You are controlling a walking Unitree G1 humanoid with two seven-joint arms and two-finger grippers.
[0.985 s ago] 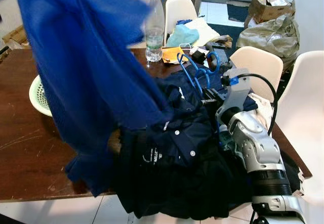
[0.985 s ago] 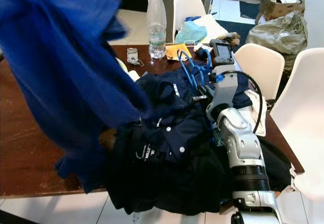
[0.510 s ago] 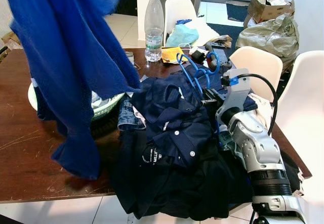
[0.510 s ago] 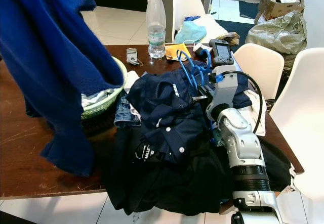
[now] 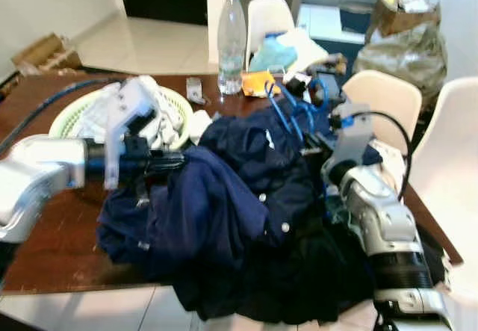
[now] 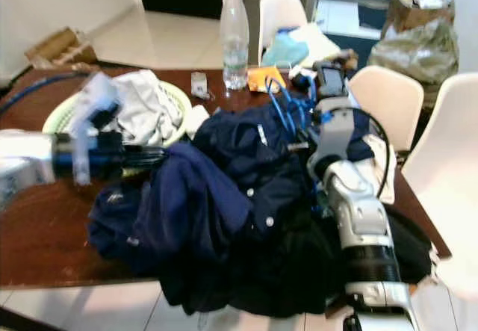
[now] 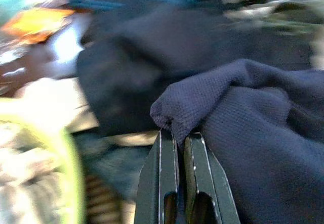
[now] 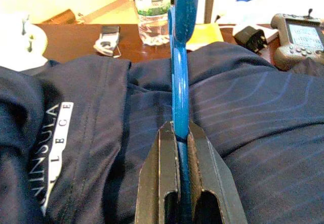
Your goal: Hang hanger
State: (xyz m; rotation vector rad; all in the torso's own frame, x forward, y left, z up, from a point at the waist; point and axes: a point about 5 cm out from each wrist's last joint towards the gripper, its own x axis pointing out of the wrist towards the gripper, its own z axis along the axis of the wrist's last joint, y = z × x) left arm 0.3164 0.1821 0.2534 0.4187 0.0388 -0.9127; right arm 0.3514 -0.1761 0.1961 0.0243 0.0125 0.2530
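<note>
**Both jaws clamped: right on hanger, left on blue garment**

Right gripper [image 8: 178, 133]: jaws clenched on the blue hanger [image 5: 287, 110], thin plastic bar pinched edge-on between the two fingers. Hanger stands up over the clothes pile at the far right part of the desk [image 5: 45, 241], just ahead of the right arm. The blue hook and loops are all parts of it.

Left gripper [image 7: 177, 145]: jaws clenched on a fold of the blue garment [image 5: 202, 211]. Fabric bunches over the fingertips in the left wrist view. Left arm reaches in from the left, low over the desk; head views are motion-blurred there.

Around it:
- Blue garment lies slumped on the near-left side of the dark clothes pile [image 5: 299, 271]; pile spills over the near desk edge.
- Navy shirt [image 8: 91, 128] with white lettering lies directly under the hanger and right gripper.
- Green laundry basket [image 5: 67, 118] with white laundry, far left, touching the pile's edge, right behind the left gripper.
- Water bottle [image 5: 231, 28] upright at the far edge, well apart from both grippers.
- Small clutter beyond the hanger: orange packet [image 5: 258, 83], handheld controller [image 8: 298, 34], black charger [image 8: 250, 37], keys [image 8: 106, 41].
- White chairs [image 5: 385, 96] crowd the right side of the desk, close to the right arm; another at the far side behind the bottle.
- Bag and cardboard box [image 5: 399, 25] on the floor far right.
</note>
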